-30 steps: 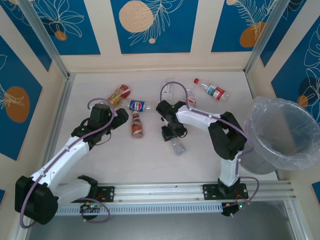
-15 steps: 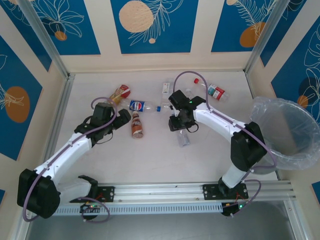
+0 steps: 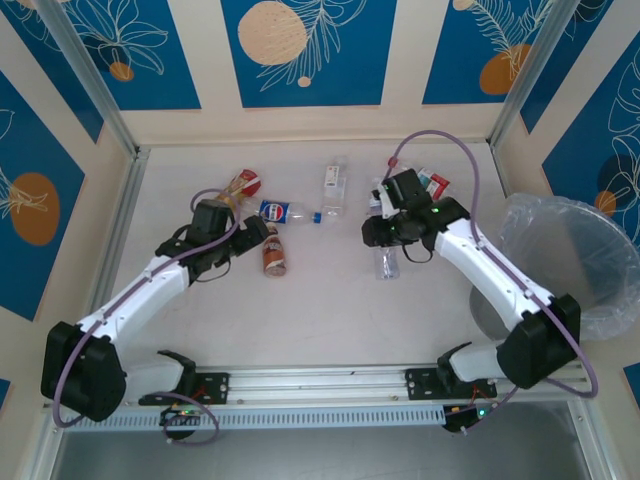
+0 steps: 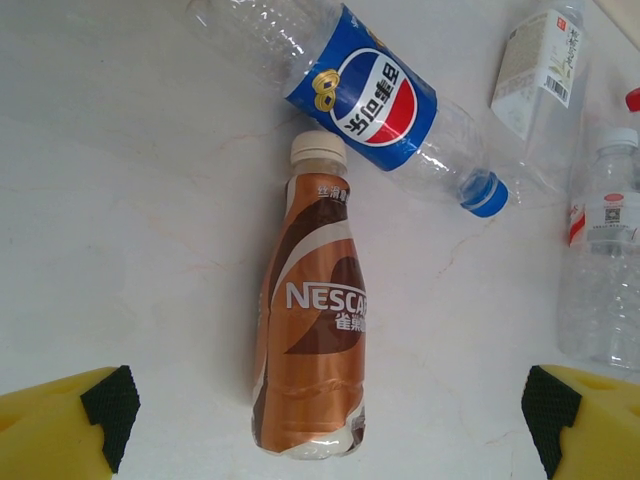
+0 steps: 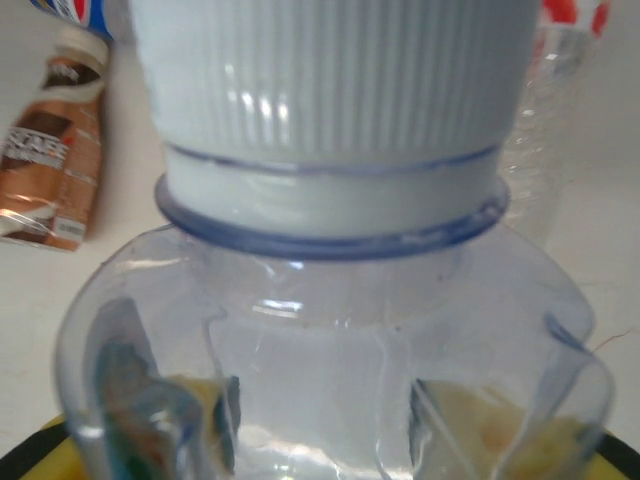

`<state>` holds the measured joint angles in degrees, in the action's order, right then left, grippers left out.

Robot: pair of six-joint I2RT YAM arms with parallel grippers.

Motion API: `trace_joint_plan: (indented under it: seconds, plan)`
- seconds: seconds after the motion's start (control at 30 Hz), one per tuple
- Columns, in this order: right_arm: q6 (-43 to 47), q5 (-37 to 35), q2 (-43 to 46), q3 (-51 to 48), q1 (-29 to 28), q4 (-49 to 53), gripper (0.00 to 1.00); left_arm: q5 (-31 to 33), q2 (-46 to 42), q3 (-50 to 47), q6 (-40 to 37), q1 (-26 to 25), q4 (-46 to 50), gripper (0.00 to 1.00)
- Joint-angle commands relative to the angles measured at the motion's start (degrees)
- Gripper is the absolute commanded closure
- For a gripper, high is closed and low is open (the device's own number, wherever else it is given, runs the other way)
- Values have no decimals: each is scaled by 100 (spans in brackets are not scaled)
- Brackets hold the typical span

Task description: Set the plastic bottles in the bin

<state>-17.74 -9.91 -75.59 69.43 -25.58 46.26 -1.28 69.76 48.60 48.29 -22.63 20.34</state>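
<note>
One clear white-capped plastic bottle point(image 5: 330, 300) hangs in your right jaws' grip; swing it over the round bag-lined bin point(image 3: 560, 240). Your left jaws stand open.

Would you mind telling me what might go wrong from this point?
The right gripper is shut on the clear bottle; its thin, slick plastic might slip free before reaching the bin. The open left gripper hovers above the brown bottle, whose cap lies right by the Pepsi bottle; closing down there could set that one rolling.
</note>
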Motion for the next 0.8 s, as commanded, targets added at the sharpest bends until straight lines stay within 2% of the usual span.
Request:
trace_joint_plan:
  seconds: [0.0, 0.2, 0.63, 0.77]
  plan:
    - [13, 418, 509, -52, 264, -290, 60, -308, 117, 185, -70, -39, -169, 0]
    - [-61, 277, 1106, 79, 584, -531, 60, -746, 462, 386, -224, -146, -267, 0]
    - [58, -761, 2247, 115, 1069, -1323, 59, -438, 915, 823, -476, -625, -22, 0]
    - [291, -1501, 2717, 93, 1206, -1523, 59, -364, 961, 892, -605, -763, -99, 1]
